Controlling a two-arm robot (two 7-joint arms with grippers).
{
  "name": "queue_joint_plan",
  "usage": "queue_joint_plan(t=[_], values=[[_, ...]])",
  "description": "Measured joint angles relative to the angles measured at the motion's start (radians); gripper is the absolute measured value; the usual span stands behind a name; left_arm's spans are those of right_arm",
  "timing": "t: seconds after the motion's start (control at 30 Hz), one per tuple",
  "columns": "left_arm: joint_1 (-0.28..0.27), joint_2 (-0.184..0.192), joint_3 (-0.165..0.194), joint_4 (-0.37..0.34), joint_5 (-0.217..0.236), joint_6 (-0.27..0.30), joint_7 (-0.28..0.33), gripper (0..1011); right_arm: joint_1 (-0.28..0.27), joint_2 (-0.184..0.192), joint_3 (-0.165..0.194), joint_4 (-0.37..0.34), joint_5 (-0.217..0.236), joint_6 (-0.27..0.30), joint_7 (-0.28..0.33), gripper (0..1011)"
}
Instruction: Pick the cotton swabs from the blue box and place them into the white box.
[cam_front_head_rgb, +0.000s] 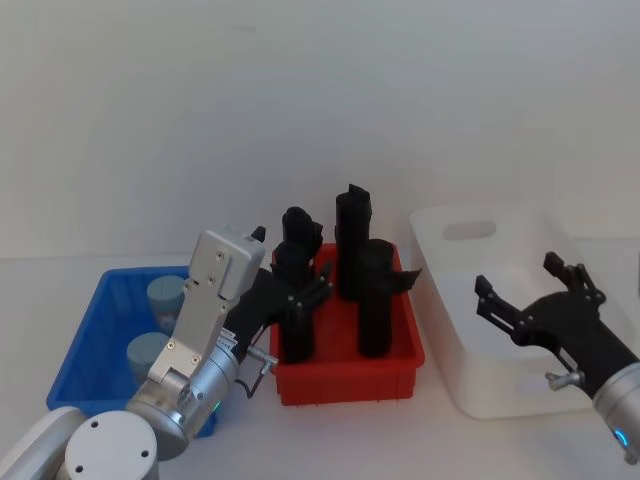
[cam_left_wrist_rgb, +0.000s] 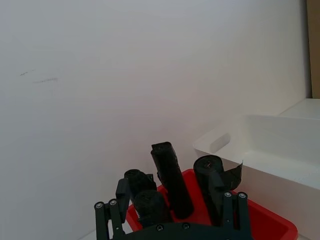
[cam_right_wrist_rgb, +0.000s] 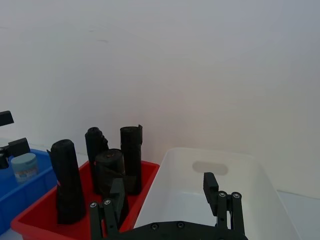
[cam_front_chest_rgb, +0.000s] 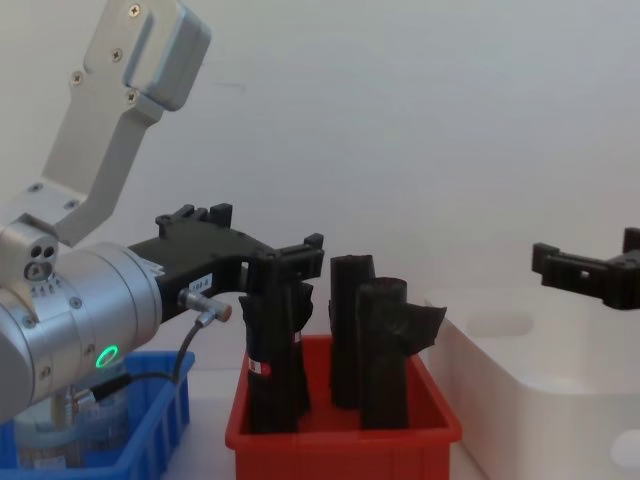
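Observation:
Two cotton swabs jars with pale lids, one farther (cam_front_head_rgb: 165, 292) and one nearer (cam_front_head_rgb: 146, 351), stand in the blue box (cam_front_head_rgb: 92, 330) at the left. One cotton swabs jar (cam_right_wrist_rgb: 24, 166) also appears in the right wrist view. My left gripper (cam_front_head_rgb: 292, 258) hangs open and empty at the red bin's left side, level with the roll tops (cam_front_chest_rgb: 250, 232), to the right of the blue box. My right gripper (cam_front_head_rgb: 516, 275) is open and empty above the white box (cam_front_head_rgb: 450, 290), which looks empty inside (cam_right_wrist_rgb: 210, 190).
A red bin (cam_front_head_rgb: 345, 375) with several tall black rolls (cam_front_head_rgb: 375, 300) stands between the blue box and the white box. The left gripper's fingers (cam_left_wrist_rgb: 107, 215) frame those rolls. A plain white wall rises behind the table.

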Motion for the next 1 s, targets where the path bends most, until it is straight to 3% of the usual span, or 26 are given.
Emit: queue_joint_plan(t=[0.4, 0.63, 1.0], values=[[0.0, 0.0, 0.0, 0.0, 0.0, 0.0, 0.0, 1005, 0.094, -0.044, -0.017, 0.006, -0.027, 0.12, 0.097, 1001], [0.0, 0.0, 0.0, 0.0, 0.0, 0.0, 0.0, 1004, 0.192, -0.083, -0.035, 0.026, -0.077, 0.269, 0.172, 1001], [0.0, 0.0, 0.0, 0.0, 0.0, 0.0, 0.0, 1005, 0.301, -0.14, -0.056, 0.111, -0.148, 0.38, 0.198, 1001]])
